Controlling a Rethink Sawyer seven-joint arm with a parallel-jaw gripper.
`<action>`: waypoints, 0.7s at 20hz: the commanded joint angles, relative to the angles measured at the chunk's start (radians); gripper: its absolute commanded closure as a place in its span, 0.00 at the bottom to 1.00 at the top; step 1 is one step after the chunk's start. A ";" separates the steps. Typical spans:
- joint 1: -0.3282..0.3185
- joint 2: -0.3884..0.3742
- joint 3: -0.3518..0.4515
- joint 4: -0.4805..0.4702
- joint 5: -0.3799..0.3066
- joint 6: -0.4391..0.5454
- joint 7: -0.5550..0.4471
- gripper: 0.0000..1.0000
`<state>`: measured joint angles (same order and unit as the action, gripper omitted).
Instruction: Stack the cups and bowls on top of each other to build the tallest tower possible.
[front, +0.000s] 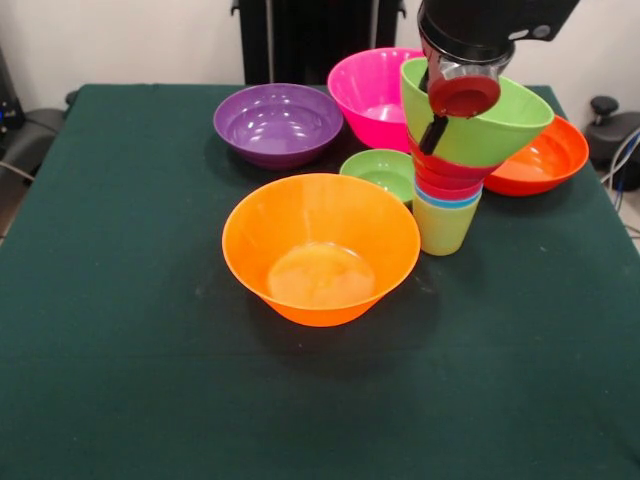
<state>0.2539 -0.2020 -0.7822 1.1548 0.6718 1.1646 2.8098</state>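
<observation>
Tower (447, 190) upright, axis vertical, widening upward to lime bowl (500, 125); gripper (440, 110) state hard to tell.

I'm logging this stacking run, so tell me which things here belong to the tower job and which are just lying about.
Part of the job:
tower, with the lime green bowl on top
big orange bowl
purple bowl
pink bowl
small green bowl
red-orange bowl
gripper

Lying about:
cables beyond the table's edge
</observation>
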 joint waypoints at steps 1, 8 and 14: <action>-0.030 -0.010 0.150 0.025 -0.064 -0.024 0.001 0.00; -0.047 -0.019 0.151 0.003 -0.065 0.007 0.006 0.00; -0.038 -0.027 0.155 -0.008 -0.060 0.029 0.028 0.00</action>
<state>0.2319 -0.2409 -0.7824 1.1549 0.6716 1.1646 2.8098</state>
